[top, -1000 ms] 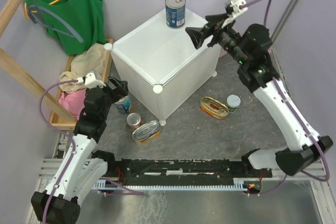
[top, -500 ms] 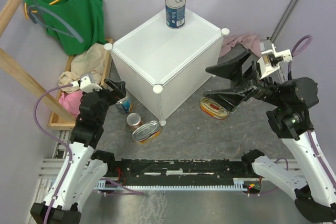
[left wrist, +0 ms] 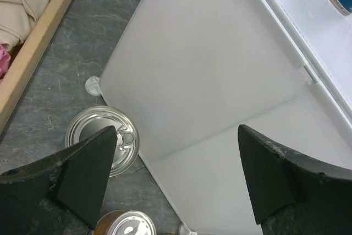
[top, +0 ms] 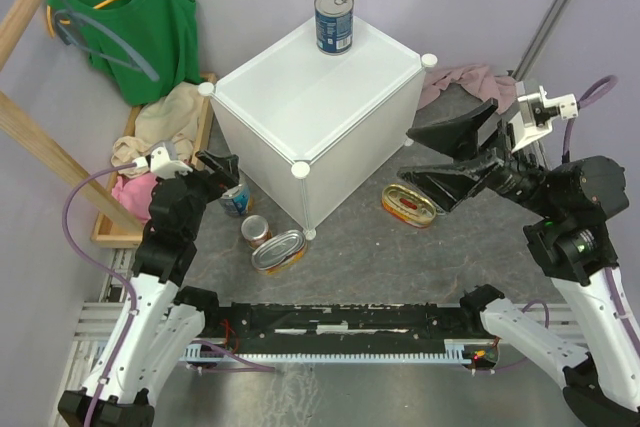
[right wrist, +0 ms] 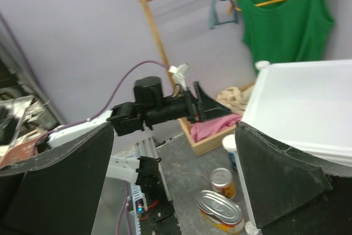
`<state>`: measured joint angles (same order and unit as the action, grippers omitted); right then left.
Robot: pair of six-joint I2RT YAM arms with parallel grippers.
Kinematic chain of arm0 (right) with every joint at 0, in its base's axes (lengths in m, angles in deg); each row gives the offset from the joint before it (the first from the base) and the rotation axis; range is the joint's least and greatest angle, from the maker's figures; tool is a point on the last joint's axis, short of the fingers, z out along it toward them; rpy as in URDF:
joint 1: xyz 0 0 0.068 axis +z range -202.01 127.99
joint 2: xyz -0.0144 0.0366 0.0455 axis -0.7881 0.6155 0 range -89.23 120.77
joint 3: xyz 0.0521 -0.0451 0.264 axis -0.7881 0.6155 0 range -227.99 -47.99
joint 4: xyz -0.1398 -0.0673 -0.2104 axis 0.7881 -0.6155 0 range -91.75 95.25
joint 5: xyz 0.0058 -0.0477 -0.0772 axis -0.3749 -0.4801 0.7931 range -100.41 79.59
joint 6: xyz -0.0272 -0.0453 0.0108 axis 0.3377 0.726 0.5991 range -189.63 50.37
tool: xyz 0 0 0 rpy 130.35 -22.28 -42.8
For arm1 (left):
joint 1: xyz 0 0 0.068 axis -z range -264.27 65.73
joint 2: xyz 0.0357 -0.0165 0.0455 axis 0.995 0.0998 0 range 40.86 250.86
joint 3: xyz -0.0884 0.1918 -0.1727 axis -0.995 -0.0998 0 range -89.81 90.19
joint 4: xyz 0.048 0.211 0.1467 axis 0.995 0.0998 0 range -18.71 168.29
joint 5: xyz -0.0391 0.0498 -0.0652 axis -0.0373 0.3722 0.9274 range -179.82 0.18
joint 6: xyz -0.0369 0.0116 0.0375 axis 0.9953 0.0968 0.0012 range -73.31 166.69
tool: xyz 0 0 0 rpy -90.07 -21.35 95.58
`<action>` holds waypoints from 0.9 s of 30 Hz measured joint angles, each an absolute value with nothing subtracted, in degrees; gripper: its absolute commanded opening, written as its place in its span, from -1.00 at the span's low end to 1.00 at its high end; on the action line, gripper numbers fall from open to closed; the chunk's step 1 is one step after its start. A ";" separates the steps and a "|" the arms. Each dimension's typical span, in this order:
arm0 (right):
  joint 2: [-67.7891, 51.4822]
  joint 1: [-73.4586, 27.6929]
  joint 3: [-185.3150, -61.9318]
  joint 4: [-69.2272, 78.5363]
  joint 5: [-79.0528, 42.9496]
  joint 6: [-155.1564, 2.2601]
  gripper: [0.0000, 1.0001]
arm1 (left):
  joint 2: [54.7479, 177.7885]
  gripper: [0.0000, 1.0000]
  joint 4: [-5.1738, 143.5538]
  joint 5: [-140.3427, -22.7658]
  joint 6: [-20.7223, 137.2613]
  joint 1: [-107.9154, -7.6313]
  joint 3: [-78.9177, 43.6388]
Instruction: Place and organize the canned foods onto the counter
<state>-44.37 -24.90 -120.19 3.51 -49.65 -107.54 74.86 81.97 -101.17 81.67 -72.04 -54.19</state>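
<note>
Top external: one can up, my right arm back off the counter

One tall blue can [top: 334,20] stands upright at the far corner of the counter [top: 300,112], just where it stood a second ago. The others I can see are on the floor. A second blue-labelled can [top: 237,200] sits against the counter's left side. The orange-red can [top: 256,231] and an oval tin [top: 279,251] lie near its front corner, and the other oval tin [top: 408,206] lies off to the right. None of these has shifted.

What has changed is my right arm. A second ago my right gripper [top: 408,155] was up beside the can on the counter. Now it hangs to the right of the counter and above the right-hand tin, jaws spread wide with nothing between them. It covers the small green-white can that showed by that tin before, and a pink cloth [top: 458,81] behind the counter has come into view.

My left gripper [left wrist: 176,130] has barely moved. It hovers over the floor can on the left, fingers well apart and holding nothing. In the left wrist view one finger overlaps that can's silvery lid.
</note>
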 measured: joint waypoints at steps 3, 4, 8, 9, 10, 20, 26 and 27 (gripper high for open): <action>-43.80 -24.90 -121.96 -1.27 -44.37 -105.51 0.94 | 74.93 0.94 81.99 -101.21 81.67 -72.04 -54.17; -43.52 -24.90 -122.79 -3.07 -42.16 -104.88 0.93 | 74.99 0.94 81.99 -101.21 81.67 -72.04 -54.13; -42.54 -24.90 -125.53 -8.64 -32.89 -103.28 0.92 | 75.52 0.93 82.01 -101.19 82.13 -72.04 -54.04; -42.25 -24.90 -126.14 -9.86 -30.62 -102.95 0.92 | 75.73 0.93 82.01 -101.19 82.31 -72.04 -53.97; -42.06 -24.90 -126.60 -10.67 -29.04 -102.69 0.91 | 75.87 0.93 82.04 -101.17 82.50 -72.04 -53.86; -38.45 -24.90 -129.20 -17.01 -12.67 -101.14 0.87 | 76.39 0.93 83.59 -101.19 83.81 -72.04 -52.66; -35.76 -24.90 -130.07 -18.65 -6.64 -99.87 0.85 | 76.92 0.93 84.99 -101.19 84.69 -72.04 -52.27; -35.02 -24.90 -130.55 -18.91 -5.88 -99.50 0.85 | 77.13 0.93 85.05 -101.19 84.80 -72.04 -52.18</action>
<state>-35.02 -24.90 -130.55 -18.91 -5.88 -99.50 77.13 85.05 -101.19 84.80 -72.04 -52.18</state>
